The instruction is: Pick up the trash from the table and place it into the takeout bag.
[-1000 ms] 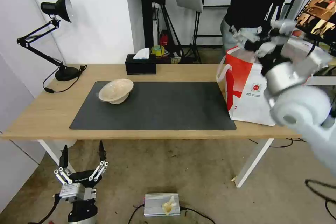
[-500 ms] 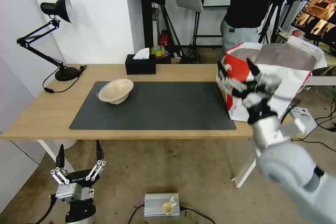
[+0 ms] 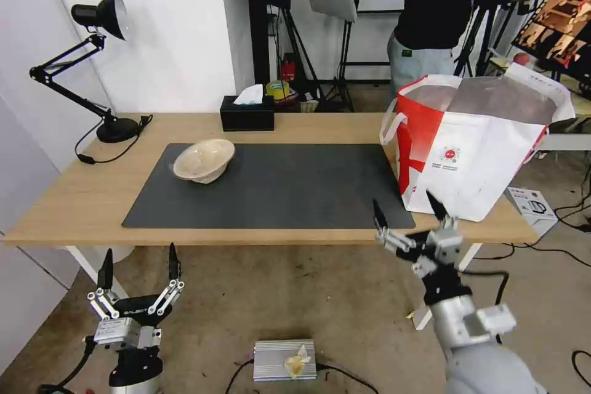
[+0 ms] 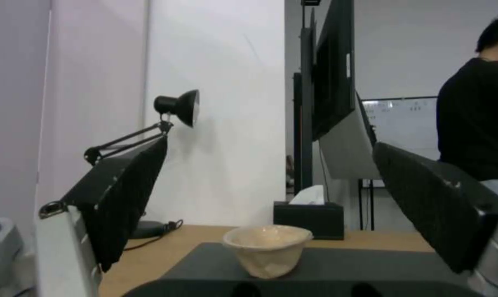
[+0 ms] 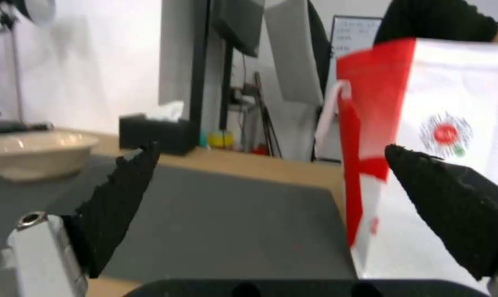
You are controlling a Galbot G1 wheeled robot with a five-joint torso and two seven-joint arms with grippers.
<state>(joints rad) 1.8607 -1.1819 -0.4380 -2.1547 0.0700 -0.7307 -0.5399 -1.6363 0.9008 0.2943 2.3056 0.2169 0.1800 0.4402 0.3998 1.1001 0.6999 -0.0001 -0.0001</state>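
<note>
Only empty beige paper bowl [image 3: 204, 160] out.

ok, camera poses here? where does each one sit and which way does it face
Head: up high, looking forward and down over the table; left gripper and right gripper low at the near edge.
Left wrist: above table height, facing the beige bowl between its open fingers.
Right wrist: at the table edge, facing the takeout bag.
Shared: bowl, mat, tissue box.
</note>
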